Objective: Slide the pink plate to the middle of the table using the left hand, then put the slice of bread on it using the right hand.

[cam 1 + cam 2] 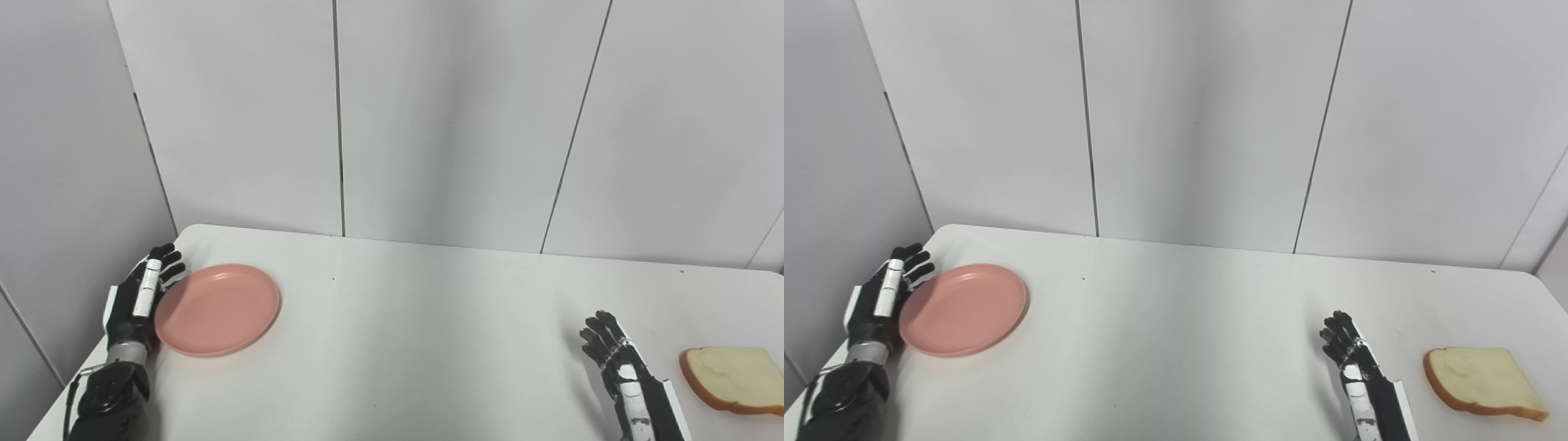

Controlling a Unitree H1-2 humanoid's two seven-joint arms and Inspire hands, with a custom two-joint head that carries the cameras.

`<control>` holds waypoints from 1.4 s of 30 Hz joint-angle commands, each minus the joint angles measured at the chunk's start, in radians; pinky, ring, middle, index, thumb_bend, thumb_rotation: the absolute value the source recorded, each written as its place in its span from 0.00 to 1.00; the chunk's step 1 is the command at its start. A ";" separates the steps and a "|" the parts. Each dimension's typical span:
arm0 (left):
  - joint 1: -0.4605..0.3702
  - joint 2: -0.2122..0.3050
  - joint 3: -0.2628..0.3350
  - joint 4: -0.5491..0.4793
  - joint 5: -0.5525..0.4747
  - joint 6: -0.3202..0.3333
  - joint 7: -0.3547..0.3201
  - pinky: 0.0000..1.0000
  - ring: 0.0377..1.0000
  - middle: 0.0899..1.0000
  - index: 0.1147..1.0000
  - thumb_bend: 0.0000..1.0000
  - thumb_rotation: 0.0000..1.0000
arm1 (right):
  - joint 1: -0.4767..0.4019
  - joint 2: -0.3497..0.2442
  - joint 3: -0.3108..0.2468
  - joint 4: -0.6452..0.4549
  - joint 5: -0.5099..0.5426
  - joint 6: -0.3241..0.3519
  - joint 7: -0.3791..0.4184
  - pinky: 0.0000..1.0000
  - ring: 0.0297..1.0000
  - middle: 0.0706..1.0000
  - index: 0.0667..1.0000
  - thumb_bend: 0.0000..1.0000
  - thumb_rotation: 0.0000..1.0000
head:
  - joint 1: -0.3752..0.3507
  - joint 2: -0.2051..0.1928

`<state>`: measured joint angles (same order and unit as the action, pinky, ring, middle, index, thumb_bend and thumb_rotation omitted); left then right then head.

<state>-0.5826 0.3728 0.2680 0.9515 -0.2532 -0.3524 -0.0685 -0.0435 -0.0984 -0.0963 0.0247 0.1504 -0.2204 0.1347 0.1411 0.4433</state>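
At far left, the left hand [139, 300], fingers spread, flanks the pink plate [218, 309]. At near right, the open right hand [1356, 367] stands beside the slice of bread [1482, 383], apart.

A: What lies between the pink plate [217, 309] and mid-table?
B: Only bare white table [404, 343]; the left hand [142, 294] sits against the plate's outer rim.
A: And the bread [1482, 381]?
B: Beside the right hand [1350, 355], open tabletop between them.
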 commanded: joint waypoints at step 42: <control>-0.007 -0.282 -0.231 -0.134 0.107 0.049 -0.123 0.72 0.79 0.77 0.67 0.86 0.82 | 0.140 0.081 0.068 0.025 -0.038 0.048 -0.043 0.88 0.87 0.87 0.89 0.86 0.93 | -0.075 0.042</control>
<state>-0.6063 0.1168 0.0461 0.8191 -0.1514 -0.3012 -0.1826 -0.0045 -0.0645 -0.0522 -0.0278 0.1067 -0.2022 0.0985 0.0691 0.4832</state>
